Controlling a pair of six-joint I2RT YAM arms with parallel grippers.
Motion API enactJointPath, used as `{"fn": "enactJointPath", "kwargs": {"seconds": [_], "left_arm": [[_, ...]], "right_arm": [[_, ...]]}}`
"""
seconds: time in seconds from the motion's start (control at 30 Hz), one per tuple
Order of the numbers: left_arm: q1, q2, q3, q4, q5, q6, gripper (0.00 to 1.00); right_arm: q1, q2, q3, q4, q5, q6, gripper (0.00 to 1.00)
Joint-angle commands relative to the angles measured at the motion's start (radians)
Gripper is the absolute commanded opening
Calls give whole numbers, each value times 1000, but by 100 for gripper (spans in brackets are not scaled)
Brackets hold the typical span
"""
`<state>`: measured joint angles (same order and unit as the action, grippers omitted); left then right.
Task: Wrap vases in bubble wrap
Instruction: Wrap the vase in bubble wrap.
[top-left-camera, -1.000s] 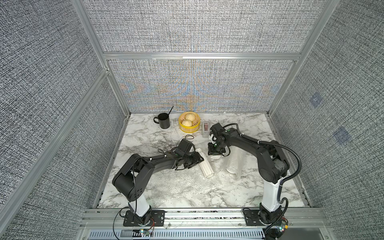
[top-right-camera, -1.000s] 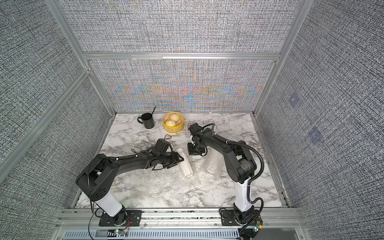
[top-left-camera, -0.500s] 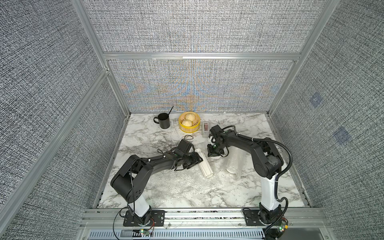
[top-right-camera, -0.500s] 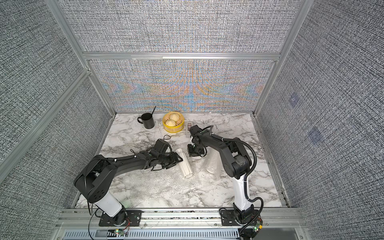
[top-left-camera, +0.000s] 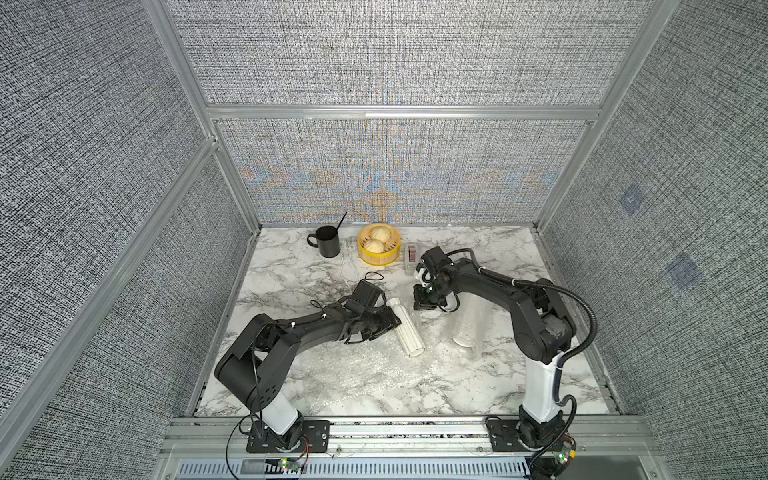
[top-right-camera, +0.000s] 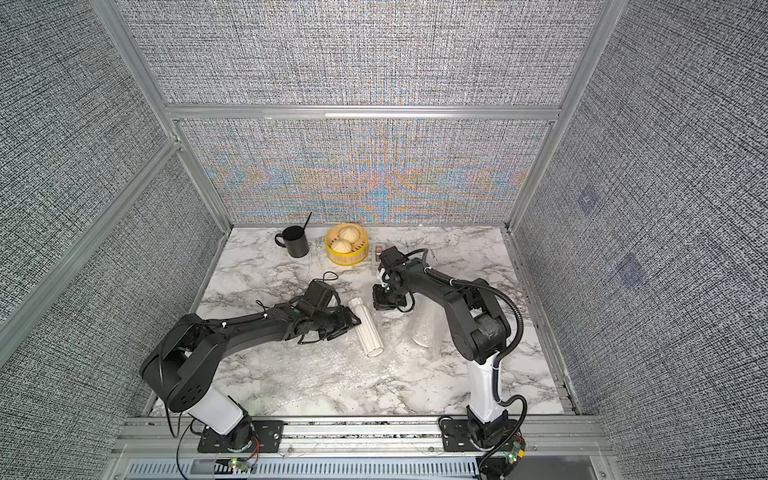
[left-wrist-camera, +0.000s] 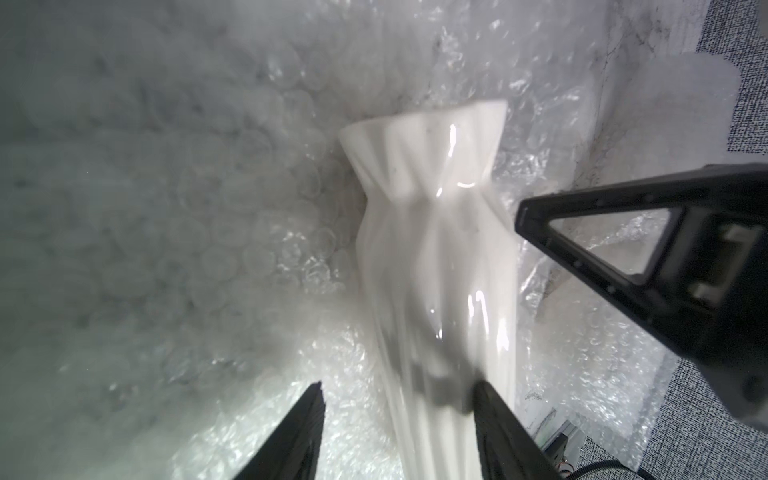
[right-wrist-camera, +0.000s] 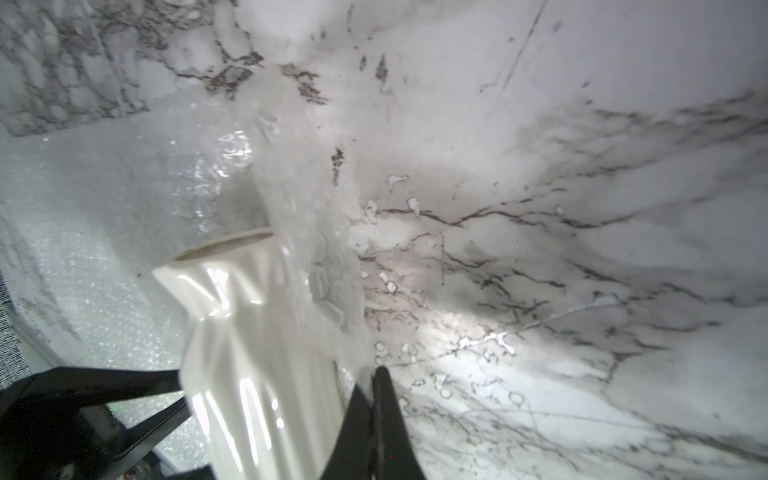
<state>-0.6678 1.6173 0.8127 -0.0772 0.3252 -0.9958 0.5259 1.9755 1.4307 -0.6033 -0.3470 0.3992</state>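
Observation:
The slimmer vase (top-left-camera: 406, 329) (top-right-camera: 366, 330) (left-wrist-camera: 432, 232) (right-wrist-camera: 249, 357) lies on its side on a flat sheet of bubble wrap (top-left-camera: 353, 370) (top-right-camera: 316, 374) (left-wrist-camera: 249, 249). My left gripper (top-left-camera: 394, 322) (top-right-camera: 353, 322) (left-wrist-camera: 397, 382) is open at the vase's body. One finger (left-wrist-camera: 498, 428) rests against the vase, the other stands apart from it. My right gripper (top-left-camera: 420, 306) (top-right-camera: 381, 306) (right-wrist-camera: 376, 374) is shut on a raised edge of the bubble wrap (right-wrist-camera: 316, 257) beside the vase. The wider vase (top-left-camera: 464, 338) (top-right-camera: 422, 340) stands under clear wrap to the right.
A black mug (top-left-camera: 328, 245) with a stick in it, a yellow steamer basket (top-left-camera: 379, 259) holding two buns and a small box (top-left-camera: 411, 257) stand along the back wall. Grey panels close in the marble table (top-left-camera: 498, 390) on three sides.
My right gripper's jaws have closed on the wrap edge next to the lying vase, and its arm has shifted slightly. The left arm and the vase have shifted slightly to the left.

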Motion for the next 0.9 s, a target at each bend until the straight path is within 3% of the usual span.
{"fn": "enactJointPath", "kwargs": {"seconds": [0.0, 0.23, 0.87], "left_arm": [[8, -17, -22, -64, -30, 10, 57], [24, -33, -72, -39, -16, 3, 57], [98, -187, -243, 5, 16, -5, 54]], "right_arm": [[10, -26, 3, -7, -35, 27, 0], [73, -37, 36, -16, -56, 86, 0], [264, 6, 55, 134, 82, 296, 0]]}}
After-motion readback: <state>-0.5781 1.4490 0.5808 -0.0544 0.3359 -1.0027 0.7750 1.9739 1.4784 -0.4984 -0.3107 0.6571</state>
